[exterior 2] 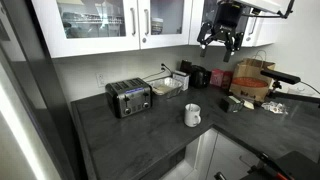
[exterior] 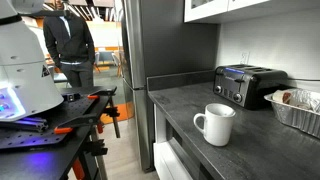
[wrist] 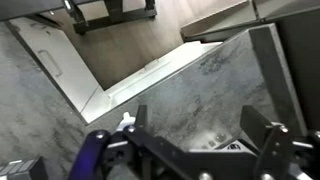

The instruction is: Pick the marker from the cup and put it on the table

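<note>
In an exterior view's upper right, the hand (exterior 2: 220, 44) hangs wide open and empty, well apart from the white mug (exterior 2: 192, 115) on the counter (exterior 2: 130, 140).

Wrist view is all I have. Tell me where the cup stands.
Observer: The cup stands upright on the counter, nearer the front edge than the toaster and apart from it.
Operator: Give me the claw's height.
Observer: The claw hangs high over the counter, level with the upper cabinets and far above the cup.
Operator: Report the marker.
Observer: No marker shows above the cup's rim in either exterior view. It is too small to tell whether one sits inside.
</note>
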